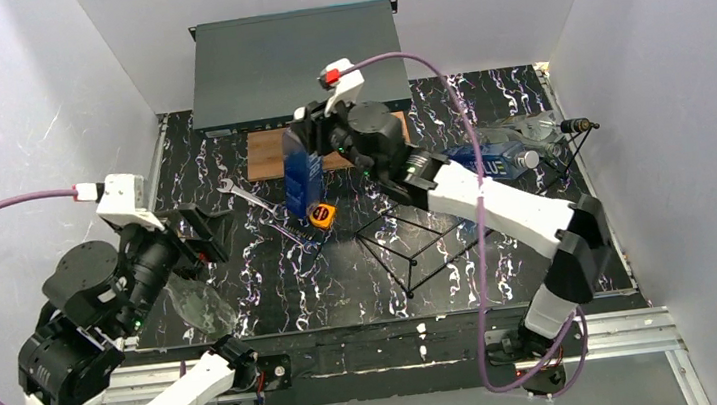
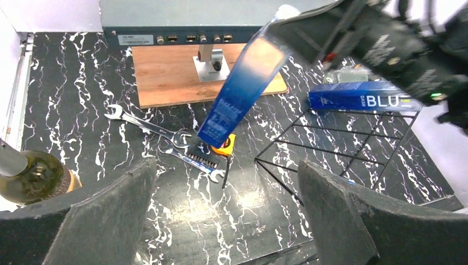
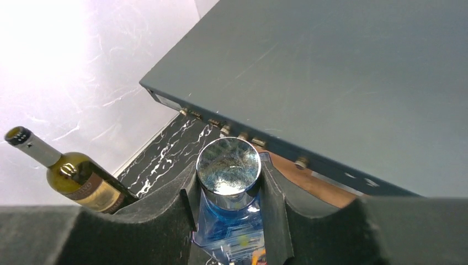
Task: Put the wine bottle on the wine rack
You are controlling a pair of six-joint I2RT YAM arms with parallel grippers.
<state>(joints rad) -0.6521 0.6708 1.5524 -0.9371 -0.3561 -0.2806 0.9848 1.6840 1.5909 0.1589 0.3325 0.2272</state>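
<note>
Blue bottle (image 1: 302,173), near-upright, neck pinched in right jaws, held just left of and beyond wine rack (image 1: 419,246) on surface (image 1: 271,272); left jaws spread wide, empty, well apart.

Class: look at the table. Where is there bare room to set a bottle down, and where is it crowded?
Bare: the near strip of table between the wine bottle and the wire rack; also the back-left corner beside the wooden board. Crowded: the middle, around the wrenches, tape measure and held blue bottle.
</note>
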